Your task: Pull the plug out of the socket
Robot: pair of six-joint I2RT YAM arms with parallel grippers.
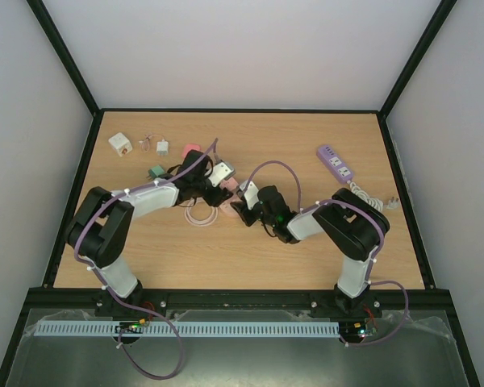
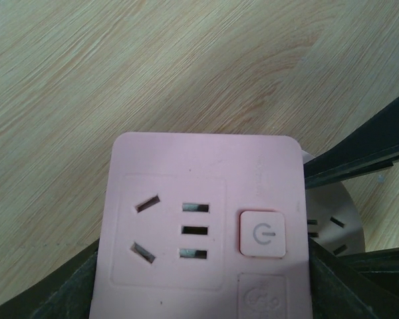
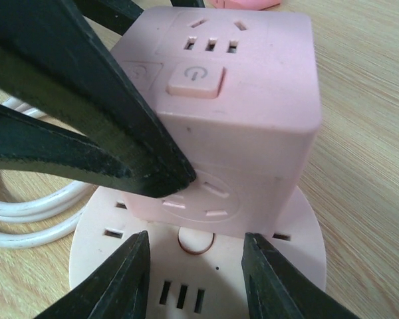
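The socket is a pale pink round disc (image 3: 206,286) with a square pink outlet block (image 3: 246,100) standing on it. No separate plug shows on the socket. My left gripper (image 2: 203,282) is shut on the block, with its fingers (image 3: 86,113) pressed to opposite sides. The block's slotted face and power button fill the left wrist view (image 2: 199,226). My right gripper (image 3: 193,236) is open, its fingertips low over the near part of the disc in front of the block. In the top view both grippers, left (image 1: 212,187) and right (image 1: 240,208), meet at the socket (image 1: 225,196).
The pale coiled cable (image 3: 26,222) lies left of the disc, also in the top view (image 1: 200,216). A lilac power strip (image 1: 336,162) lies at the back right. A white adapter (image 1: 119,143), a small white plug (image 1: 162,147), a green piece (image 1: 154,172) and a pink piece (image 1: 192,153) lie at the back left.
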